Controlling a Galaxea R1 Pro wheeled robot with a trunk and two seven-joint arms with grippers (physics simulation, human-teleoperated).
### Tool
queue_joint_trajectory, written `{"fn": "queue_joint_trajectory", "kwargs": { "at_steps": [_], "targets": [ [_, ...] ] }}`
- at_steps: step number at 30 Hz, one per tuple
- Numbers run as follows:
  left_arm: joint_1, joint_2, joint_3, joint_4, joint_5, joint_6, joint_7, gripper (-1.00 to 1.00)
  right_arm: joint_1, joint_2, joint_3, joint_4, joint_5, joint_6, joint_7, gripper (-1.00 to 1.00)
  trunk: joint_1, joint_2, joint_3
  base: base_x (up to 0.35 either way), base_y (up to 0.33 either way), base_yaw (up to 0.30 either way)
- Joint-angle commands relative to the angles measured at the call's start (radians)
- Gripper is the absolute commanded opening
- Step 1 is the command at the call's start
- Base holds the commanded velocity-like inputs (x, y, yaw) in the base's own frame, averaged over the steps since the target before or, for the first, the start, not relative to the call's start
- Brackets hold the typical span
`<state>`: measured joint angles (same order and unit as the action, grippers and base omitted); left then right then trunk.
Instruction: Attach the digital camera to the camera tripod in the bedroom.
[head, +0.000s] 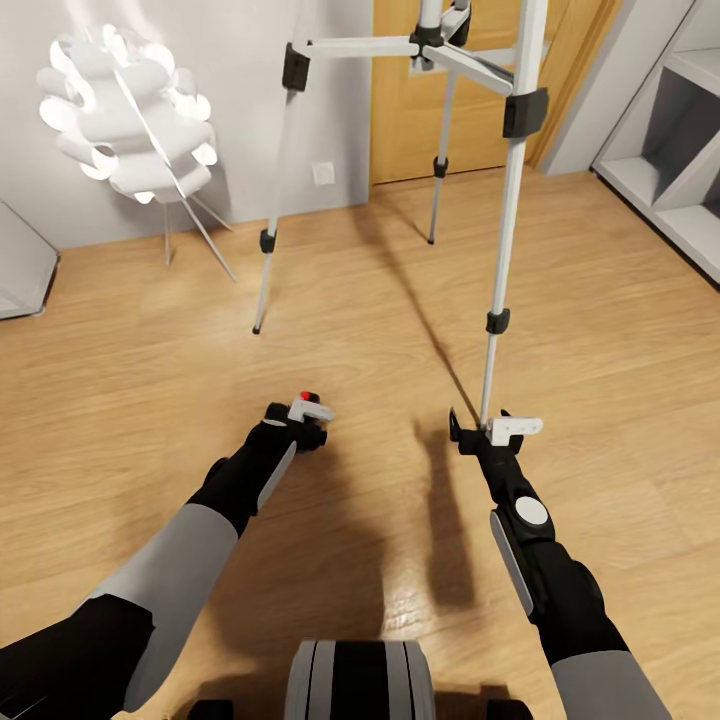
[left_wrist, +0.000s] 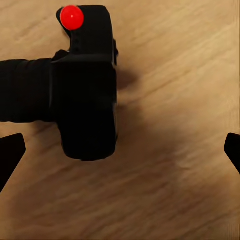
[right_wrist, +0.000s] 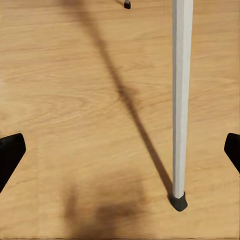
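1. Head view, room: light wood floor (head: 380, 300) runs to a white wall and a wooden door (head: 470, 90). White shelves (head: 680, 140) stand at the right; a white spiky lamp (head: 130, 110) on thin legs stands at the left.
2. Head view, tripod (head: 505, 200): it stands in front of the door on three silver-white legs with black joints. The nearest leg comes down just beside the right gripper (head: 495, 428). The tripod head is cut off by the picture's upper edge.
3. Head view, left arm: the left gripper (head: 300, 420) hangs low over the floor. A red spot shows at its tip, which marks the camera's button.
4. Left wrist view: the camera (left_wrist: 82, 90) lies on the floor with its lens pointing sideways and the red button (left_wrist: 72, 17) on its top. The left gripper's two dark fingertips (left_wrist: 10, 155) stand wide apart, and the camera sits between them, nearer one fingertip and touching neither. The gripper is released and grasps nothing.
5. Right wrist view: one tripod leg rises from its black foot (right_wrist: 178, 201) on the floor, between the two fingertips (right_wrist: 10, 152). These are spread wide and clear of the leg, so the right gripper is released.
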<state>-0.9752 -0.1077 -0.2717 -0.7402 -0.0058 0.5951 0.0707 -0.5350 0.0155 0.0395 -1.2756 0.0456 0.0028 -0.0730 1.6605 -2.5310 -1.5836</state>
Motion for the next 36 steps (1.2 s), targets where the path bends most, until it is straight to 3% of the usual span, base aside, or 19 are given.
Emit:
{"fn": "queue_joint_trajectory", "kwargs": {
  "at_steps": [1, 11, 20, 36],
  "targets": [
    [0.0, 0.0, -0.003, -0.002, 0.0, 0.005, 0.004, 1.0, 0.0, 0.0, 0.001, -0.001, 0.005, 0.0, -0.006, 1.0, 0.0, 0.0, -0.005, 0.0, 0.0, 0.0],
    [0.0, 0.0, -0.003, -0.009, 0.0, 0.005, 0.009, 1.0, 0.0, 0.0, 0.0, 0.0, 0.005, 0.0, -0.006, 1.0, 0.005, -0.003, -0.043, 0.0, 0.0, 0.0],
    [0.0, 0.0, -0.003, -0.01, 0.0, 0.005, 0.061, 1.0, 0.0, 0.0, 0.002, 0.001, 0.004, 0.0, -0.006, 1.0, 0.009, -0.005, -0.078, 0.0, 0.0, 0.0],
    [0.0, 0.0, -0.003, -0.02, 0.0, 0.005, 0.067, 1.0, 0.0, 0.0, 0.001, 0.0, 0.005, 0.0, -0.006, 1.0, 0.009, -0.005, -0.078, 0.0, 0.0, 0.0]
  ]
}}
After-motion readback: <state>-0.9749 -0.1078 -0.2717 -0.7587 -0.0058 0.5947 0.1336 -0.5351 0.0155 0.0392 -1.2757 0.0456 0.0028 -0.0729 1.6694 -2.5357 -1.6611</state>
